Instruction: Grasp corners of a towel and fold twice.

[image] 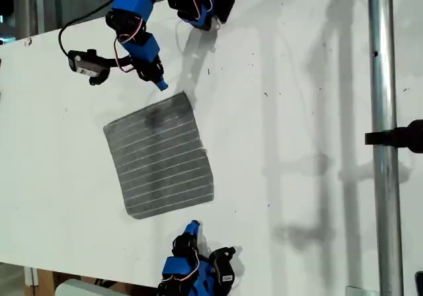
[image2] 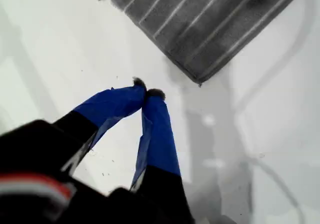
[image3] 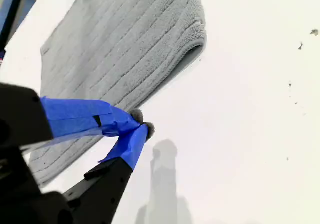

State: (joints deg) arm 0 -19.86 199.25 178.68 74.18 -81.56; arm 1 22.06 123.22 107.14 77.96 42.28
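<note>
Although the towel [image: 160,156] looks roughly square and lies flat on the table [image: 297,111], the rounded, thick edge seen in the second wrist view suggests it may already be doubled once; the pictures do not settle this, so at least one fold is judged to remain. It sits toward the exterior view's left, stripes running across it, no corner lifted or held. My first gripper [image2: 145,87] has its blue-taped tips pressed together on nothing, pointed at the table just short of a corner [image2: 199,81]; in the exterior view this matches the arm at the lower edge [image: 192,228]. My second gripper [image3: 142,123] is likewise closed and empty, tips just beside the towel's long edge, with the rounded corner [image3: 199,29] farther along; this is the arm at the exterior view's upper left [image: 160,82]. Both grippers must open before any corner can be taken. The table is white, matte, lightly speckled, and crossed by soft shadows. A metal pole [image: 384,137] with a black clamp stands along the exterior view's right.
</note>
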